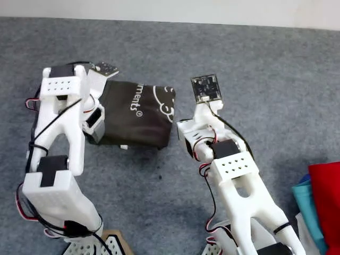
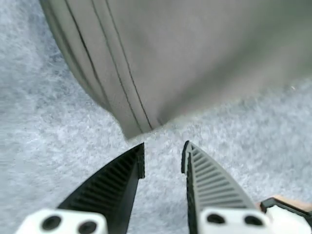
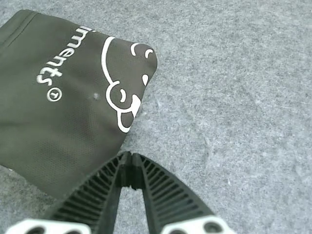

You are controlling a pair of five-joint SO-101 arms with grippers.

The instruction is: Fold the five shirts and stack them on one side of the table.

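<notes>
Guessing next up is shifting the folded dark shirt to a stack side: pinch both layers at the hem, drag flat, no bunching. Sitting upper-middle in the high view, tidy rectangle, white print up. Spotting left claw spread and empty just short of its edge, right claw clenched on nothing right by it.

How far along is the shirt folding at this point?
One black shirt lies folded on the table. Neither gripper holds anything: the left gripper is open at its edge, the right gripper shut beside it. A red shirt and a teal shirt wait at the table's edge, apparently folded, so most folding is done.
</notes>
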